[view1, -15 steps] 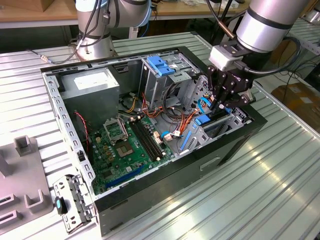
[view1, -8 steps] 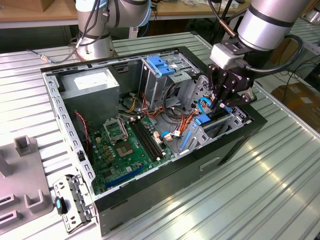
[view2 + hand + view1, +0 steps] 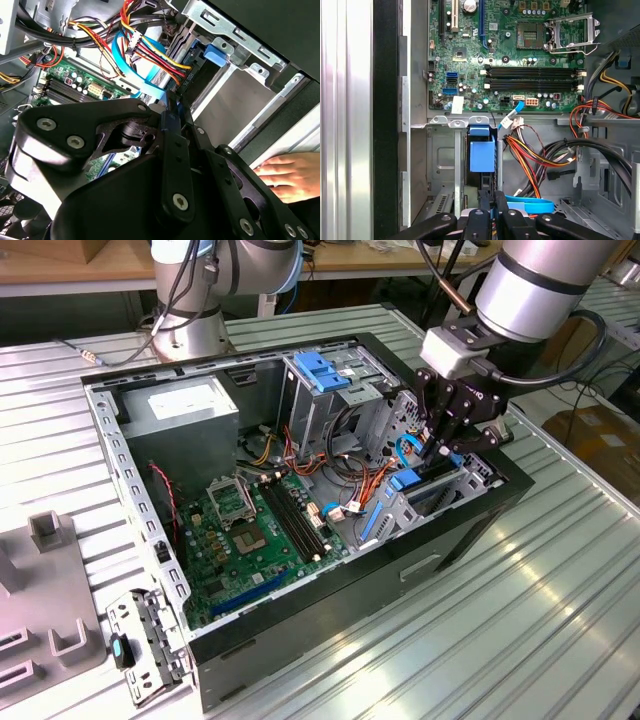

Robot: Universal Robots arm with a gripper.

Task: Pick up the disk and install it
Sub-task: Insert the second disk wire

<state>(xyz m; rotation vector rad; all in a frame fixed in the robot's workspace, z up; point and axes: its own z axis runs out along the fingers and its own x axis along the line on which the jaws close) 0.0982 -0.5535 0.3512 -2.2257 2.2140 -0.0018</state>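
Note:
The disk (image 3: pixel 482 154) stands edge-on in the grey drive bay (image 3: pixel 440 155) at the front corner of the open computer case (image 3: pixel 300 640). Its blue plastic rail faces the camera in the first wrist view. In the exterior view the disk (image 3: pixel 407 480) sits low in the bay on the exterior view's right. My gripper (image 3: pixel 490 199) is directly over it with its black fingers shut on the disk's upper edge. Blue shows between the fingers (image 3: pixel 176 131) in the second wrist view. The gripper (image 3: pixel 440 452) reaches down into the case.
Bundled coloured cables (image 3: pixel 540 155) and a blue flat cable (image 3: pixel 532 205) run beside the bay. The motherboard (image 3: pixel 250 530), a grey power-supply box (image 3: pixel 180 410) and a blue-topped drive cage (image 3: pixel 320 375) are inside the case. A person's hand (image 3: pixel 285 175) is over the table beyond the case's outer wall.

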